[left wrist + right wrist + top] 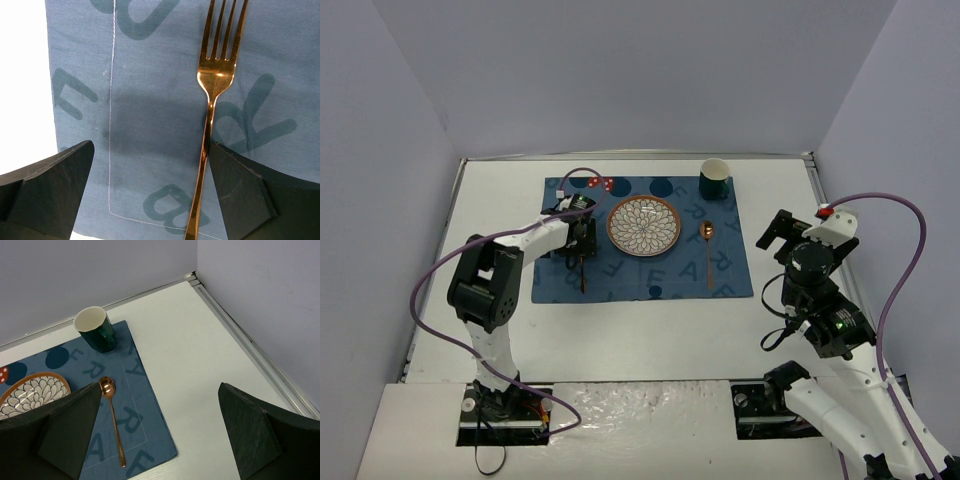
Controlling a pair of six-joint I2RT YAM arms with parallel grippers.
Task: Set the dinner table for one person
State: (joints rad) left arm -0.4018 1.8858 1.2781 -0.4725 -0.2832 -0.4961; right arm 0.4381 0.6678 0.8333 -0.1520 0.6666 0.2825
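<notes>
The white dinner table (650, 330) carries a dark blue letter-printed placemat (725, 275). On the mat are a patterned plate (643, 225), a dark green cup (714, 180) at the far right corner, a copper spoon (708, 250) right of the plate and a copper fork (216, 75) left of it. My left gripper (582, 243) is low over the fork and open; the fork's handle lies flat on the mat along the inner edge of my right finger (250, 195). My right gripper (776, 235) is open and empty, raised over bare table right of the mat. Its view shows the cup (95, 330) and spoon (112, 415).
Grey walls enclose the table on the left, back and right, with a metal rail (250, 345) along the right edge. Small red spotted shapes (605, 183) sit at the mat's far edge. The left edge of the mat (52, 100) meets white table.
</notes>
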